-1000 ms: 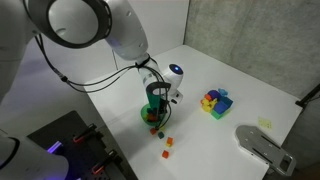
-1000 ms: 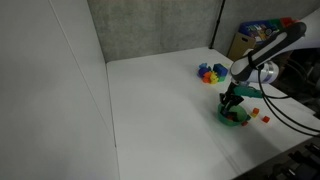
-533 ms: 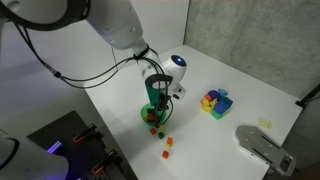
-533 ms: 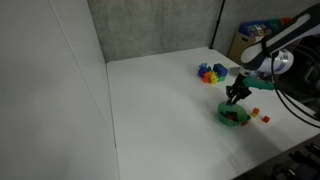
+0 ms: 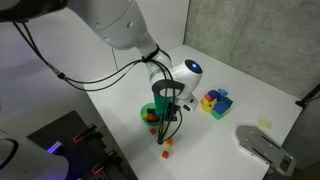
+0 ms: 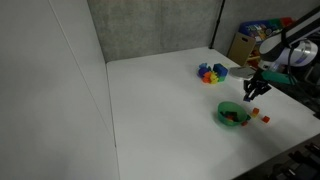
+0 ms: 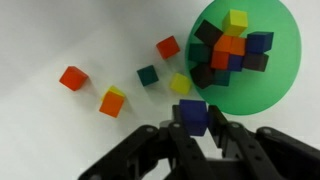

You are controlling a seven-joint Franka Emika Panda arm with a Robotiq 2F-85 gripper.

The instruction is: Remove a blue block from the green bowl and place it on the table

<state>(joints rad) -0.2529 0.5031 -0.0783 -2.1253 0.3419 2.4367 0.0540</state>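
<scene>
The pincer (image 7: 194, 126) is clamped on the blue block (image 7: 192, 114), one finger pressing each side of it, as the wrist view shows plainly. In both exterior views the pincer (image 5: 167, 117) (image 6: 252, 90) hangs above the worktop (image 6: 160, 100) and not down on it, though the block is too small to pick out there.

The green bowl (image 7: 282, 72) lies ahead of the pincer and off to one side in the wrist view, with its near rim just beyond the held block. In the exterior views the bowl (image 5: 146, 113) (image 6: 226, 108) sits lower than the pincer and close beside it, not straight beneath. Inside it are more small cubes, among them a yellow cube (image 7: 236, 20), an orange cube (image 7: 230, 45) and another blue cube (image 7: 259, 42).

Ahead of the pincer on the bare worktop (image 7: 60, 30), loose cubes are scattered: a red cube (image 7: 168, 46), a teal cube (image 7: 148, 74), a second yellow cube (image 7: 179, 84), an orange cube resting on a yellow one (image 7: 112, 100) and a red-orange cube (image 7: 72, 77).

Well beyond the pincer stands a pile of coloured blocks (image 5: 214, 102) (image 6: 210, 73).
</scene>
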